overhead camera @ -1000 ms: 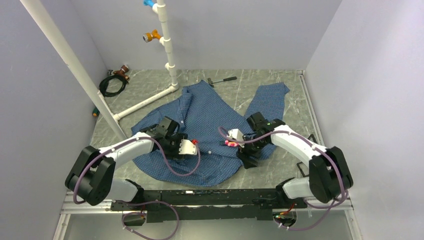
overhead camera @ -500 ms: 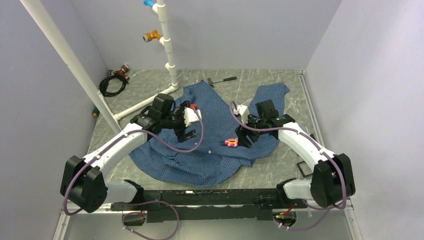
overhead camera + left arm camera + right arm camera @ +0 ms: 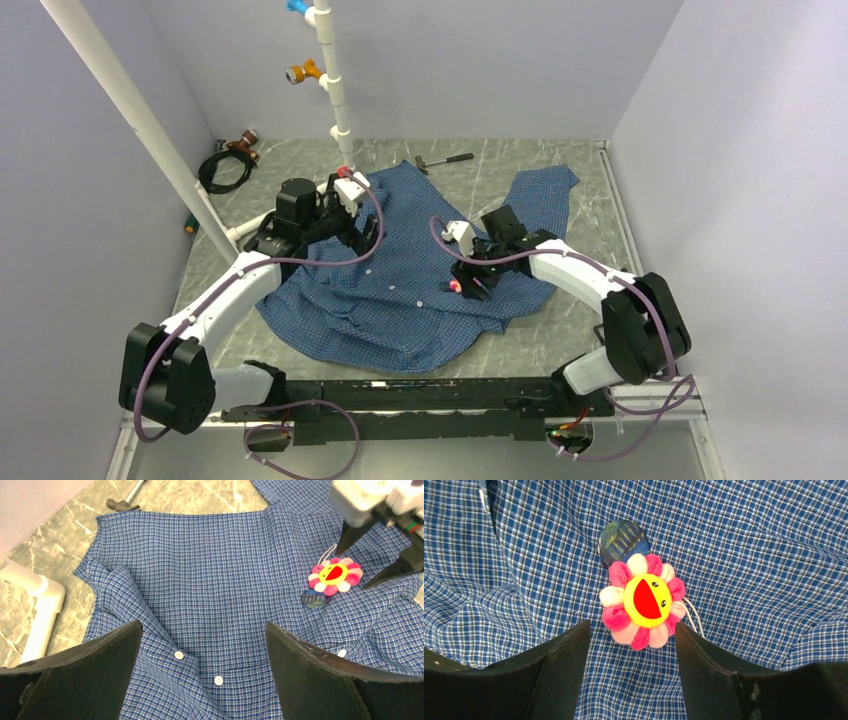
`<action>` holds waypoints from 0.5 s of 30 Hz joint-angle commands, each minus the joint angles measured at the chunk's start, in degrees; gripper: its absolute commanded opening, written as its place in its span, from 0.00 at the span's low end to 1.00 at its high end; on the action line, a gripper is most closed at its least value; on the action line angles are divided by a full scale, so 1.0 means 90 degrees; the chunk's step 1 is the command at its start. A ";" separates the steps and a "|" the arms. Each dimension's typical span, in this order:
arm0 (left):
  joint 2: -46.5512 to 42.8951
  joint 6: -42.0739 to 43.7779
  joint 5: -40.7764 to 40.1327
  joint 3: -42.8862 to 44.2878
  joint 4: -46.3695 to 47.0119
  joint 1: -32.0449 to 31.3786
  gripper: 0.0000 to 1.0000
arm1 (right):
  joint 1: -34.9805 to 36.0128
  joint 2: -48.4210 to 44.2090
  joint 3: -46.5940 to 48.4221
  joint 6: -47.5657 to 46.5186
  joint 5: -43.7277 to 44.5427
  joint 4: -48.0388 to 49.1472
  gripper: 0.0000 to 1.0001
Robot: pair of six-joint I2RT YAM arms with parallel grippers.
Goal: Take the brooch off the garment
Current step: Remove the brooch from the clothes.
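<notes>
Within the last second the left gripper (image 3: 202,627) has risen from the near part of the shirt (image 3: 400,310) and withdrawn to the far left. Its jaws now stand wide open and hold nothing. The right gripper (image 3: 631,630) moved away briefly and is back over the flower brooch (image 3: 644,602), with its jaws open on both sides and not touching it. The brooch lies flat on the shirt's right front. We cannot tell if it is still pinned. We judge the grasp must be made again, with nothing holding the cloth down.
</notes>
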 commanded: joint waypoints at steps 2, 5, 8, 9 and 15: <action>0.0170 -0.0215 0.0289 0.0457 -0.0023 0.0026 0.99 | 0.0153 0.0172 0.0178 0.0115 0.0553 0.0449 0.63; 0.0339 -0.0067 0.0744 0.0558 -0.0036 0.0026 1.00 | 0.0159 0.0273 0.0153 0.0176 0.0834 0.0600 0.56; 0.0368 -0.0095 0.1033 0.0336 0.0466 0.0026 1.00 | 0.0154 0.0309 0.0127 0.0171 0.0975 0.0674 0.43; 0.0387 -0.0092 0.1116 0.0262 0.0582 0.0026 1.00 | 0.0154 0.0300 0.0114 0.0176 0.0993 0.0703 0.38; 0.0845 -0.0636 0.1307 0.0240 0.1135 0.0016 0.99 | 0.0129 0.0184 0.0043 0.0174 0.0939 0.0837 0.00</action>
